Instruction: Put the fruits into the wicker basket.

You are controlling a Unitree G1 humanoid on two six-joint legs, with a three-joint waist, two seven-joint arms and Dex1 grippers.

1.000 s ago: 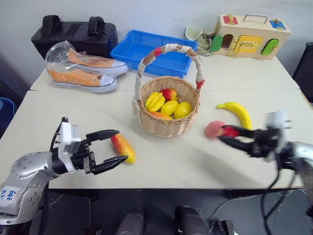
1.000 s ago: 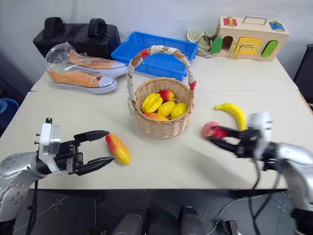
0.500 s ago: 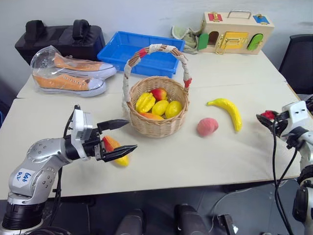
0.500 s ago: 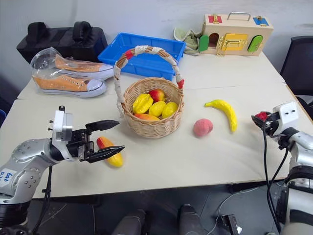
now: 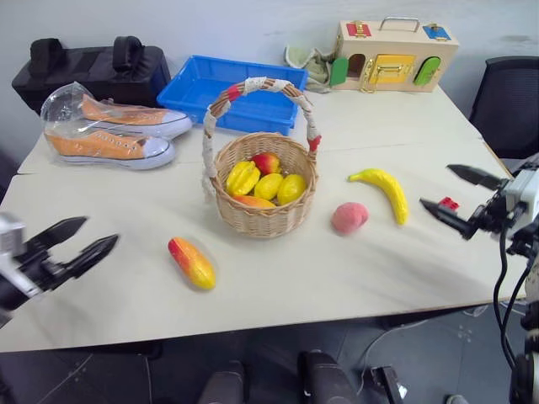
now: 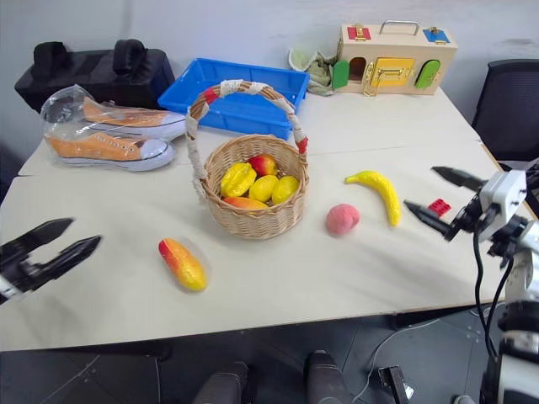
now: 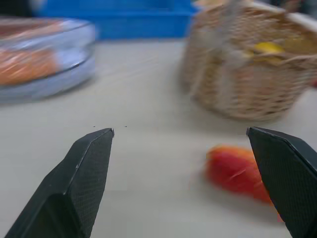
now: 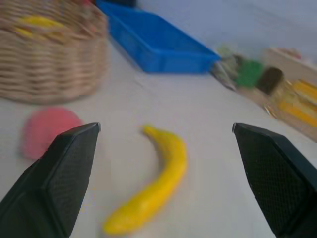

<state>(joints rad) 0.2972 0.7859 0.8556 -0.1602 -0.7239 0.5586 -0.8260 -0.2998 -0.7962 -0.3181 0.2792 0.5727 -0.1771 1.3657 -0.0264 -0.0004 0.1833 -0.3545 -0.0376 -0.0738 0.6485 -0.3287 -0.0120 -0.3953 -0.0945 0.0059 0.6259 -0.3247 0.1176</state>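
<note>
The wicker basket (image 5: 265, 217) stands mid-table with several toy fruits inside. A red-to-yellow mango (image 5: 192, 262) lies on the table to its front left. The pink peach (image 5: 349, 217) and the yellow banana (image 5: 383, 190) lie to its right. My left gripper (image 5: 99, 231) hovers open and empty near the table's left edge, well apart from the mango (image 7: 237, 171). At the right edge my right gripper (image 5: 436, 185) is open, facing the banana (image 8: 153, 183) and the peach (image 8: 49, 131). A small red brick (image 5: 447, 203) lies on the table by its fingers.
A blue tray (image 5: 227, 84) sits behind the basket. Bagged orange shoes (image 5: 105, 130) and a black bag (image 5: 80, 67) are at the back left. A wooden latch box (image 5: 396, 55) is at the back right. A black chair (image 5: 509, 101) stands beside the table's right edge.
The camera has shifted. My left gripper drew away from the mango toward the left edge, still open. My right gripper pulled back to the right edge and opened, and the red brick now lies on the table.
</note>
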